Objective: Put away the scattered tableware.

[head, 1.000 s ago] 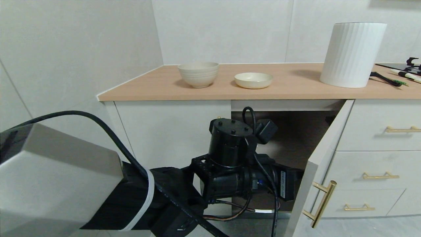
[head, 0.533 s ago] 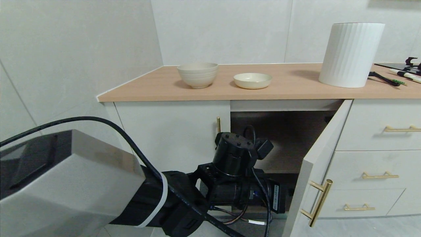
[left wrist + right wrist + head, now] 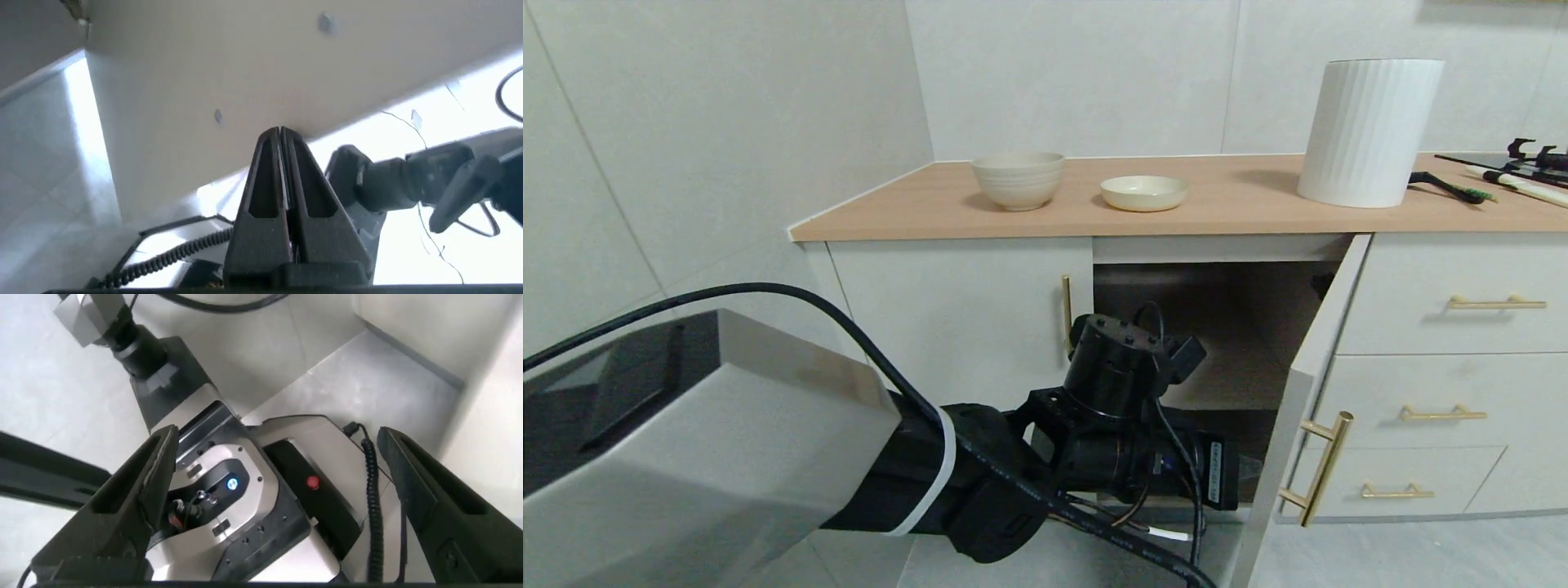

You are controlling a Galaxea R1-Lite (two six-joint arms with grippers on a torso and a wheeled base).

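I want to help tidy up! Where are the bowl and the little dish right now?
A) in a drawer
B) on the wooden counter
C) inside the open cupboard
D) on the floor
B: the bowl and the little dish both sit side by side on the wooden counter, above the open cupboard.

The wooden countertop [image 3: 1241, 208] carries a bowl [image 3: 1018, 180] with a shallow dish [image 3: 1143, 193] near it. A tall white canister [image 3: 1368, 132] and some utensils [image 3: 1454, 189] sit farther right.
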